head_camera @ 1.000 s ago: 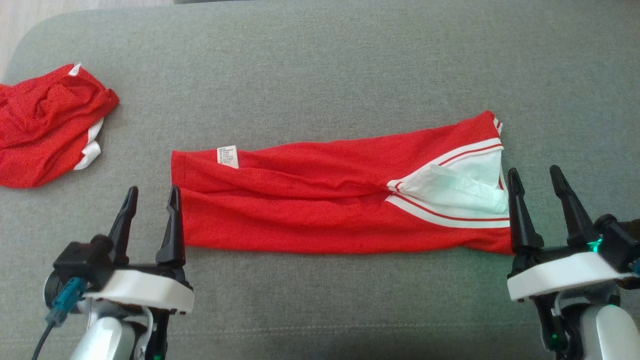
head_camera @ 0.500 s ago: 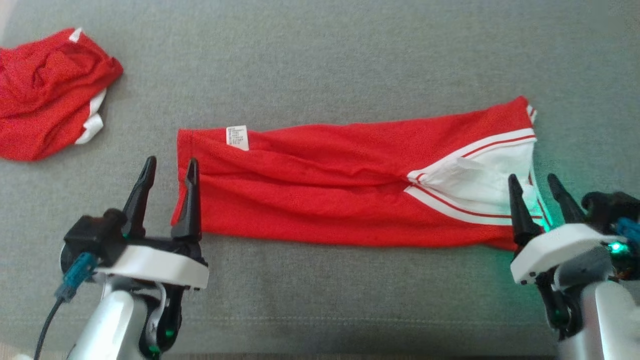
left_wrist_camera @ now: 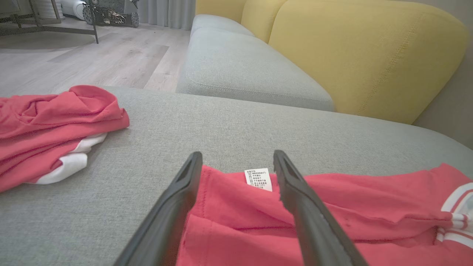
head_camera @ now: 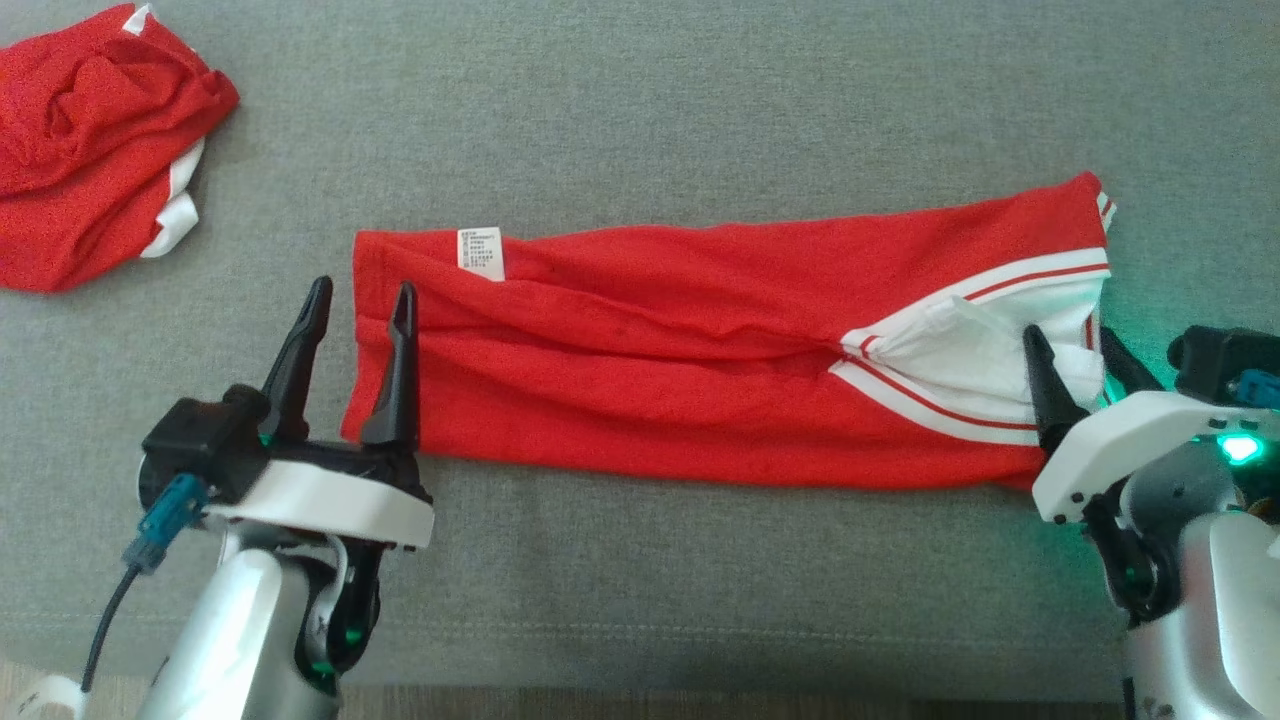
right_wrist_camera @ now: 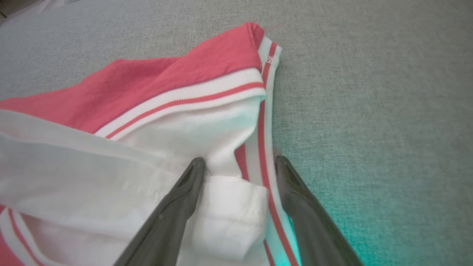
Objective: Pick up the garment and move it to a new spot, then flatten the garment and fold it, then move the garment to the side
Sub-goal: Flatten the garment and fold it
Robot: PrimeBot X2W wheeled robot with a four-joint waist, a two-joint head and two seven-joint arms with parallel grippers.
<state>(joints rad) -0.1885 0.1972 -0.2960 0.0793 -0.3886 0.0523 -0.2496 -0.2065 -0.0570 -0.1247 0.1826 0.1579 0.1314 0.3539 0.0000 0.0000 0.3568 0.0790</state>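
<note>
Red garment [head_camera: 700, 350], a long folded strip across the middle of the sofa seat [head_camera: 700, 120]; second red garment [head_camera: 90, 140] at ten o'clock. At nine o'clock the left gripper [head_camera: 362, 290], at three the right gripper [head_camera: 1068, 340], both spread, straddling its ends. We judge the folding step in hand: next we close the right gripper on its end and draw it to the right.

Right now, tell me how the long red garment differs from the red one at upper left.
The long garment lies stretched out in a flat strip; the upper-left garment sits bunched in a heap. The long garment shows a white label near one end; the upper-left garment shows no label that I can see. Both are red with white trim and rest on the grey cushion.
</note>
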